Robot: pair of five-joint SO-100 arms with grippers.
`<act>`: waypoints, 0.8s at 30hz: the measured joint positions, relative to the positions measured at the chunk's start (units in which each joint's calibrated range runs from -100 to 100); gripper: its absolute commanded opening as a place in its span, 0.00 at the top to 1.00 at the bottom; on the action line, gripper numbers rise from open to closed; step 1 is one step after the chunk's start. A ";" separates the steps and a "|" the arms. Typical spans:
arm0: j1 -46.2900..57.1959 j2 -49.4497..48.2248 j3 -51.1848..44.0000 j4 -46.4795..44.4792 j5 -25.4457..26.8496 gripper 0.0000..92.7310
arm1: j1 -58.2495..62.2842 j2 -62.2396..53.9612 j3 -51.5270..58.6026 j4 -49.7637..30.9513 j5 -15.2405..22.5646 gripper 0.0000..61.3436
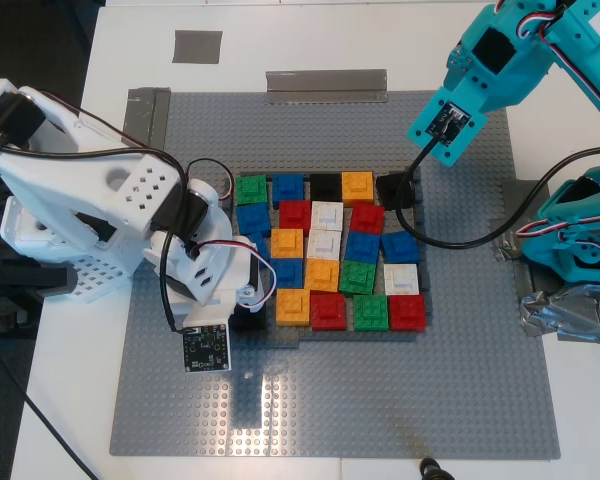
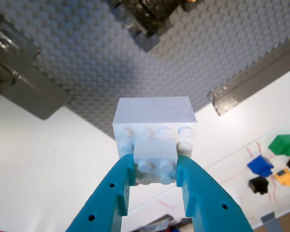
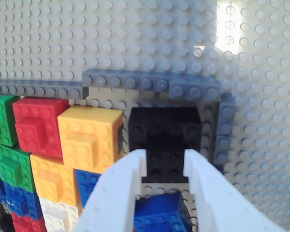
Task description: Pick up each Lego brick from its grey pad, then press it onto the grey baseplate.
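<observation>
We are gripping a white Lego brick (image 2: 154, 128) in my first gripper (image 2: 156, 180), jaws clamping its small top block, above the grey baseplate (image 2: 183, 53).

A white table (image 1: 70, 400) — grey tape strips (image 1: 197, 46) stuck on it.

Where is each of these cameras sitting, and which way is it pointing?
Exterior view: overhead, looking straight down on the large grey studded baseplate; the white arm and teal arm show.
First wrist view: on the teal arm, looking along my first gripper holding a white plastic brick.
Second wrist view: on the white arm, my second gripper flanking a black plastic brick.
All share the baseplate.
</observation>
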 measured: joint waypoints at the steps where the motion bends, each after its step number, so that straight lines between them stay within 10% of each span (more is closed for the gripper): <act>1: -0.15 0.00 0.20 0.00 -0.05 1.00 | 0.00 0.00 0.29 -0.48 0.00 1.00; 15: -0.59 0.00 0.49 0.00 -10.14 1.00 | 0.55 1.47 2.51 -3.54 1.12 1.00; 24: -3.33 3.13 0.49 0.00 5.70 1.00 | 1.18 1.90 2.51 -4.34 1.17 0.79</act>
